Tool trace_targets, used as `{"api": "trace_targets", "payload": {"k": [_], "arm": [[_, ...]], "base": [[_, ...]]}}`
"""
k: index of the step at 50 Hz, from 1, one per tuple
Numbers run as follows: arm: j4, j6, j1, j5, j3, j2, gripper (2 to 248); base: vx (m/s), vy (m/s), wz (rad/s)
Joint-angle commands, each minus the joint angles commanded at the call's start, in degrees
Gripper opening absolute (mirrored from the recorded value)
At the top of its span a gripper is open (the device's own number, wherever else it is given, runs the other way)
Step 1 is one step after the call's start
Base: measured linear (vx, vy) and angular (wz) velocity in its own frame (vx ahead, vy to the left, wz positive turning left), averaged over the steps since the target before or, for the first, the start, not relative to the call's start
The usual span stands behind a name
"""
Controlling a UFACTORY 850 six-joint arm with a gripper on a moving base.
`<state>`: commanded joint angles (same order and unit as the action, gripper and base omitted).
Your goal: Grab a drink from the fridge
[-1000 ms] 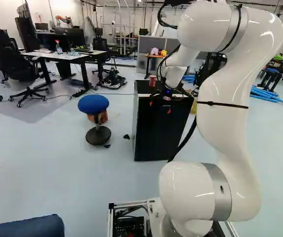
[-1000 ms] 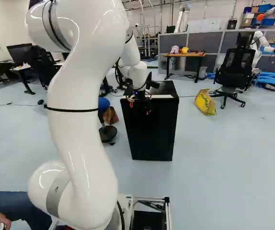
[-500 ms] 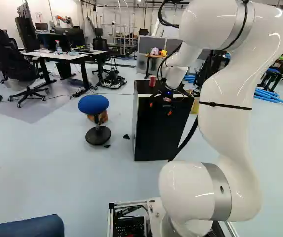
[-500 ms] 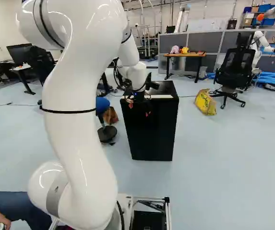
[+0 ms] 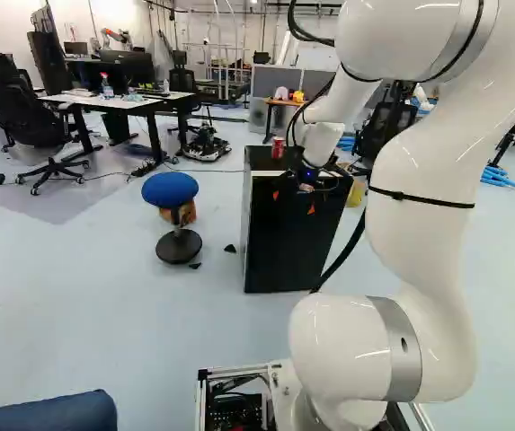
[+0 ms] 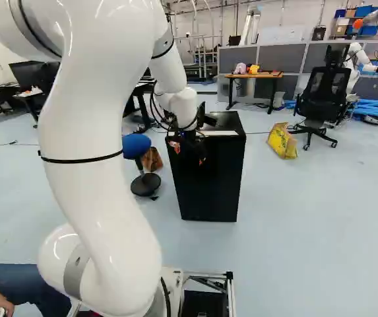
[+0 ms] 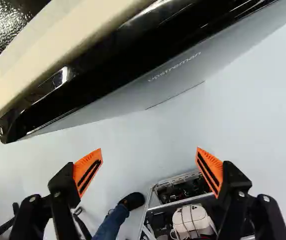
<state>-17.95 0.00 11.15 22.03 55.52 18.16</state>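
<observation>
Fridge [image 5: 284,238] looks closed, so any drink inside is hidden; a red can [image 5: 278,147] stands on top. We hold our gripper [image 7: 149,149], fingers wide apart, by the upper front edge, likely to hook the door.

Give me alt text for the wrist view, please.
Open jaws with orange pads, gripping nothing, hang over pale floor beside the black fridge. Part of the robot's base and a person's leg also show.
</observation>
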Motion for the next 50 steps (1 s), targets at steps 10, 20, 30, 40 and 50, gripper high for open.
{"api": "trace_targets", "payload": {"k": [10, 20, 30, 40, 50], "arm": [[2.17, 0.00, -0.48, -5.72, -3.08, -2.43, 247], [4.44, 0.00, -1.05, -11.70, -6.10, -4.89, 247], [6.75, 0.00, -2.00, -17.77, -7.68, -6.23, 247], [9.02, 0.00, -2.97, -23.74, -7.96, -6.46, 247], [11.31, 0.00, -3.66, -29.75, -8.11, -6.60, 247]], "base": [[0.000, 0.000, 0.000], [0.000, 0.000, 0.000], [0.000, 0.000, 0.000], [0.000, 0.000, 0.000], [0.000, 0.000, 0.000]]}}
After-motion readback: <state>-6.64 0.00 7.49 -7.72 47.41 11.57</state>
